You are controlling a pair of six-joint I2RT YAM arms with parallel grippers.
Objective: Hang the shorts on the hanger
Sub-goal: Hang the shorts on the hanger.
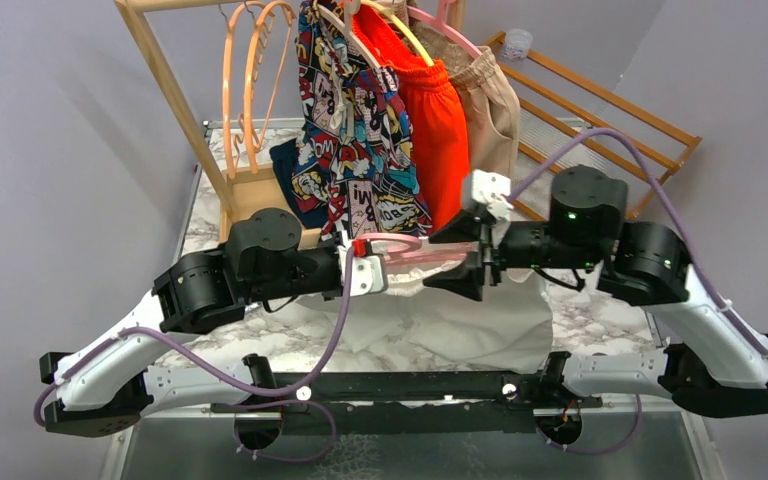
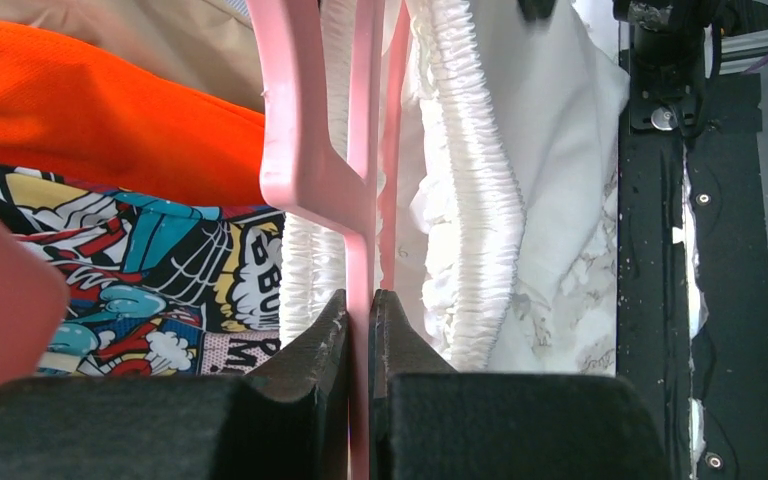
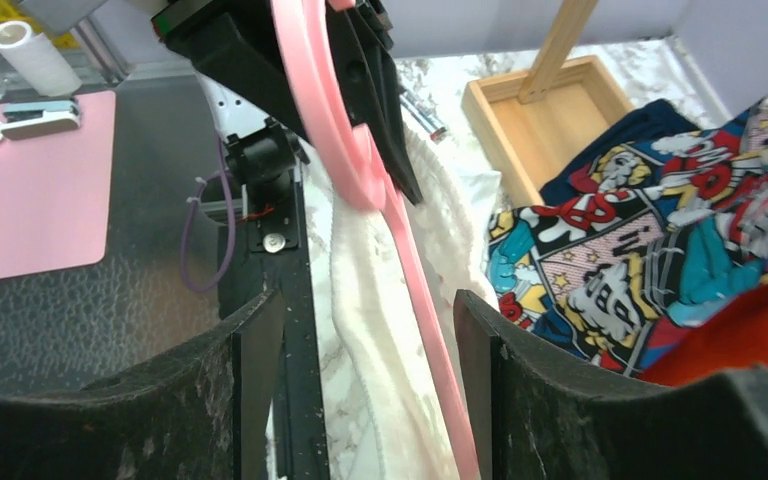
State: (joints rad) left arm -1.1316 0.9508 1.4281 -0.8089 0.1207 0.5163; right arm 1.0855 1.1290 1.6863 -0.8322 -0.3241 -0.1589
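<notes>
One marbled tabletop (image 1: 600, 310), grey walls (image 1: 60, 150), left fingers (image 2: 338, 325) clamped on pink hanger (image 2: 300, 150), right fingers (image 1: 457, 278) parted around it, shorts (image 1: 460, 320) beneath

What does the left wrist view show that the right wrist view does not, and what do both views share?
Only the left wrist view: the beige cloth above the orange shorts.
Only the right wrist view: the right claw, open, with one finger on each side of the pink hanger; a wooden box; a pink mat; dark blue cloth.
Both: the left claw shut on that hanger, the white shorts, the comic-print shorts and the orange shorts.
</notes>
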